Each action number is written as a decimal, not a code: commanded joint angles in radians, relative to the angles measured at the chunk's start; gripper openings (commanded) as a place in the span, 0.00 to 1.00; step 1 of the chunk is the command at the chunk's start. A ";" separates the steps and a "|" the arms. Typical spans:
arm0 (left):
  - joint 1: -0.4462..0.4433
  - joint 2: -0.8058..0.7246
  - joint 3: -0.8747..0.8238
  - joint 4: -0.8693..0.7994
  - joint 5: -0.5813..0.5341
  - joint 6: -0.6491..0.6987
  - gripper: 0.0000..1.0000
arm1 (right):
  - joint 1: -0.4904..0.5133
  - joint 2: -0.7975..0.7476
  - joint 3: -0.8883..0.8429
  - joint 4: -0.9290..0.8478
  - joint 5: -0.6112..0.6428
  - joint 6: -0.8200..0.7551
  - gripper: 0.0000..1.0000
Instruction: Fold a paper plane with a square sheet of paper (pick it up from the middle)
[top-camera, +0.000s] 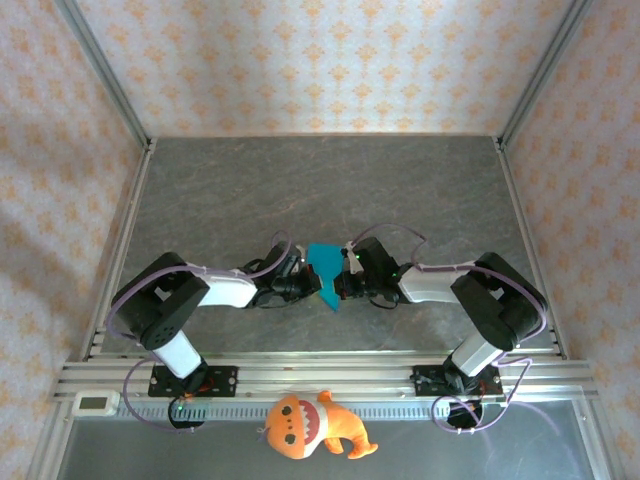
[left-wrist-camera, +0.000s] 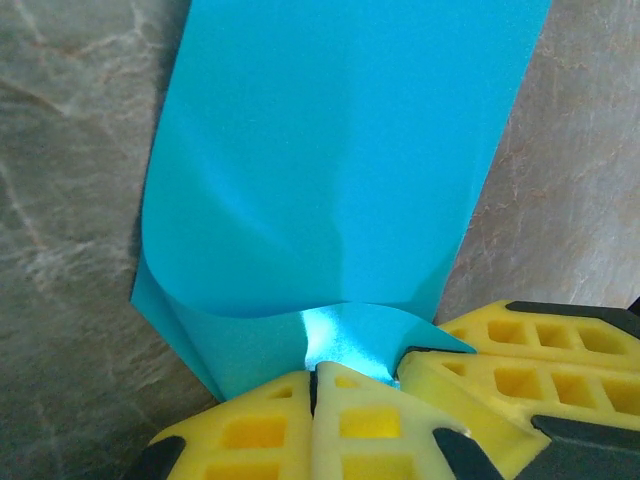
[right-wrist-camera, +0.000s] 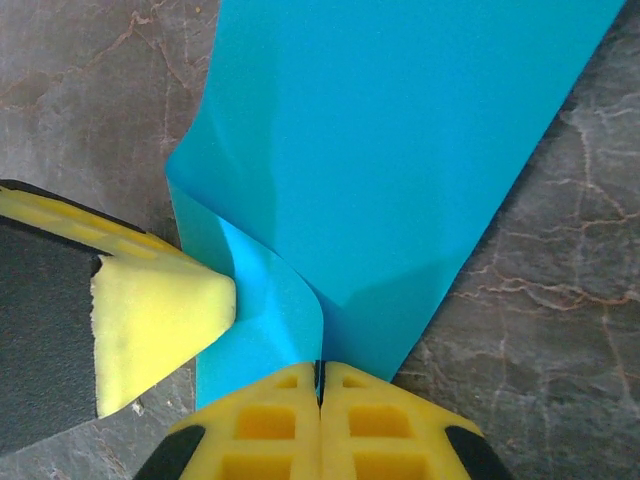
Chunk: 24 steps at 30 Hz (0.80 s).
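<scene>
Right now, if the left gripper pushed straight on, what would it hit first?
The left gripper clamps the paper; next is probably the right gripper facing it, depth unclear.

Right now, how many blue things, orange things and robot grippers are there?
blue paper: 1
orange plush toy: 1
grippers: 2, the left gripper and the right gripper
Total: 4
</scene>
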<state>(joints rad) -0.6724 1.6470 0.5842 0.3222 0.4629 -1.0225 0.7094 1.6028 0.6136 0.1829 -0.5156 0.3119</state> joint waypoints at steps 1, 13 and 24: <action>-0.006 0.027 -0.028 -0.069 -0.046 0.012 0.00 | -0.008 -0.001 0.018 -0.031 0.014 0.023 0.06; -0.004 0.013 -0.026 -0.050 -0.064 0.006 0.00 | -0.037 -0.133 0.047 -0.094 -0.092 0.196 0.39; -0.006 0.022 -0.030 -0.029 -0.055 -0.004 0.00 | -0.005 -0.074 0.050 -0.095 -0.252 0.223 0.02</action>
<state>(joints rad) -0.6727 1.6470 0.5804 0.3340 0.4557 -1.0229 0.6937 1.5162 0.6445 0.1093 -0.7307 0.5274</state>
